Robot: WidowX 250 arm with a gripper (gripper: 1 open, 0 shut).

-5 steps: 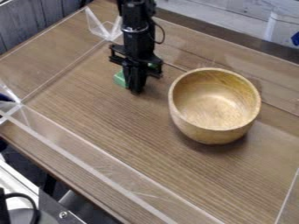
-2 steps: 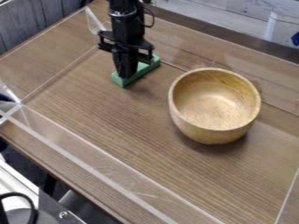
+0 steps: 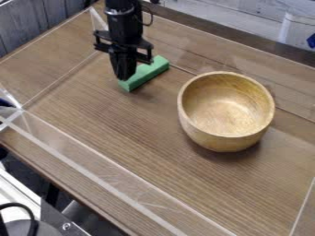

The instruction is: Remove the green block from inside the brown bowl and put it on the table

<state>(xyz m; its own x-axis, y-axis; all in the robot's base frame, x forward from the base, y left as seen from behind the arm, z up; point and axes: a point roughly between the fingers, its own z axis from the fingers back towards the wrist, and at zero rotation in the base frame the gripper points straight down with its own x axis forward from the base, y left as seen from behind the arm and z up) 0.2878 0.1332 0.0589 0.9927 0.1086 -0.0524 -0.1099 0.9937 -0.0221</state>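
The black arm comes in from the top edge, reaching downward. Its gripper (image 3: 124, 61) points down, slightly tilted, with its jaws shut.

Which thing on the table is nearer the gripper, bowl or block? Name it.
The green block: it lies right by the gripper, while the brown bowl sits farther off.
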